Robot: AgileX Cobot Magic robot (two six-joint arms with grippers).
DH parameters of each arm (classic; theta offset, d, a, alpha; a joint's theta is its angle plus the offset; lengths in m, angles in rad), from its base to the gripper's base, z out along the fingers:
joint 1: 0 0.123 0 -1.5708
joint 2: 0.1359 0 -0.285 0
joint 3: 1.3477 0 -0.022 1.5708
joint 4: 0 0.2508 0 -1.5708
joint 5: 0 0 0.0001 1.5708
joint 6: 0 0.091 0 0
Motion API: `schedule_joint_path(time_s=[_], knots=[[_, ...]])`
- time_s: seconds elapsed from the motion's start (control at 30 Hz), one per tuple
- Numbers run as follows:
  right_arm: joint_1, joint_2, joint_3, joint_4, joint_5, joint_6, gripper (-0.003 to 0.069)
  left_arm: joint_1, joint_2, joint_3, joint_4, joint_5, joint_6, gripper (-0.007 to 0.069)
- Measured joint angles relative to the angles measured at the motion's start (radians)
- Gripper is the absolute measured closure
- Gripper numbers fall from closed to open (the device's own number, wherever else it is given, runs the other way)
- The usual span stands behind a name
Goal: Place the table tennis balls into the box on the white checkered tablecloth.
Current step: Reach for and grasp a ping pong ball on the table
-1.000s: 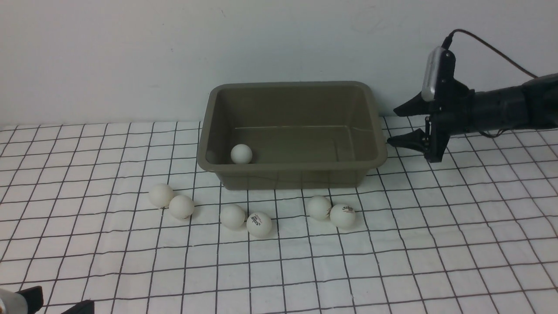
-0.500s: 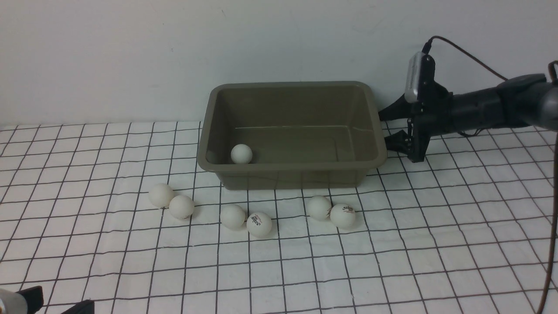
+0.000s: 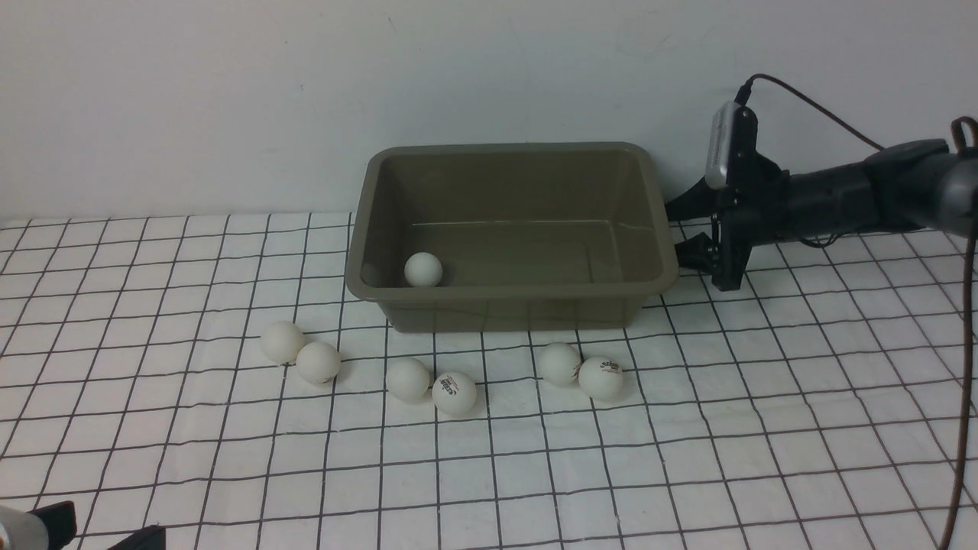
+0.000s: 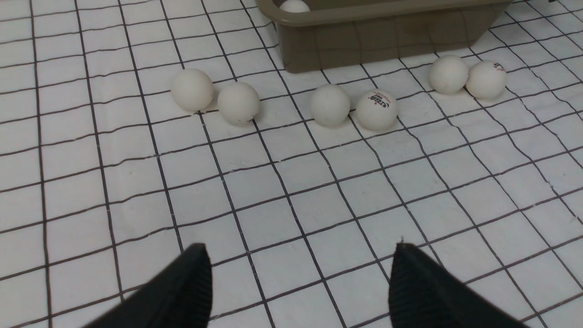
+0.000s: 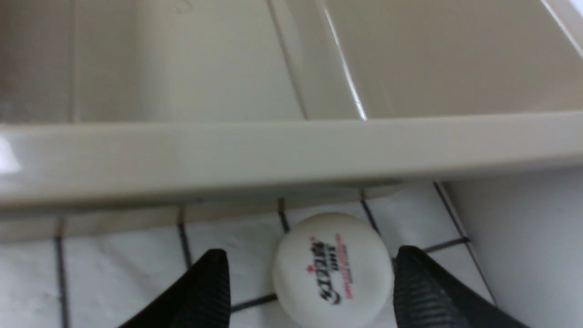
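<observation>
Your left jaws hang well above the near left corner of the white checkered tablecloth (image 3: 764, 428). They are spread wide, with only bare cloth between them. Well ahead of them, six table tennis balls (image 4: 329, 105) lie in three touching pairs, strung from ahead-left to ahead-right of those jaws. Beyond the pairs stands the box (image 3: 512, 309), open side up. One ball (image 3: 423, 270) is already on its floor, near the left front corner.

Your right arm (image 3: 840, 195) reaches in low from the right, with its jaws close against the right end of the box. The right jaws stand apart, and a logo ball (image 5: 333, 269) rests on the cloth between them. This ball sits nearer one fingertip (image 5: 419, 282) than the other, and neither seems to press it yet. Just past the jaws, the box's rolled rim (image 5: 291, 150) runs close beside the ball.

As I judge it, three things could go wrong from here:
- **Ball squirts out:** it is light, smooth and off-centre, so the nearer fingertip may touch first and push it out sideways or forward against the box wall.
- **Catching the rim:** a straight lift so close to the box could snag the rim and knock the ball loose.
- **Moving the box:** pushing further forward could shove the box along the cloth.
</observation>
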Motion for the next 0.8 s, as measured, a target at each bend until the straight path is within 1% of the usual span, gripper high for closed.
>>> schedule_joint_path(time_s=[0.1, 0.3, 0.5, 0.6, 0.67, 0.8], knots=[[0.010, 0.005, 0.000, 0.003, -0.029, -0.009, 0.0216, 0.000, 0.000, 0.000, 0.000, 0.000, 0.000, 0.0153], [0.034, 0.011, 0.000, 0.005, -0.034, -0.015, 0.0216, 0.000, 0.000, 0.000, 0.000, 0.001, 0.000, 0.0153], [0.054, 0.011, 0.000, 0.004, -0.101, -0.015, 0.0220, 0.000, 0.000, 0.000, 0.000, 0.001, 0.000, 0.0153], [0.056, 0.014, 0.000, 0.004, -0.137, -0.004, 0.0258, 0.000, 0.000, 0.000, 0.000, 0.001, 0.000, 0.0153], [0.056, 0.016, 0.000, 0.010, -0.158, 0.006, 0.0307, 0.000, 0.000, 0.000, 0.000, 0.001, 0.000, 0.0153], [0.050, 0.016, 0.000, 0.031, -0.208, 0.012, 0.0308, 0.000, 0.000, 0.000, 0.000, 0.001, 0.000, 0.0153]])
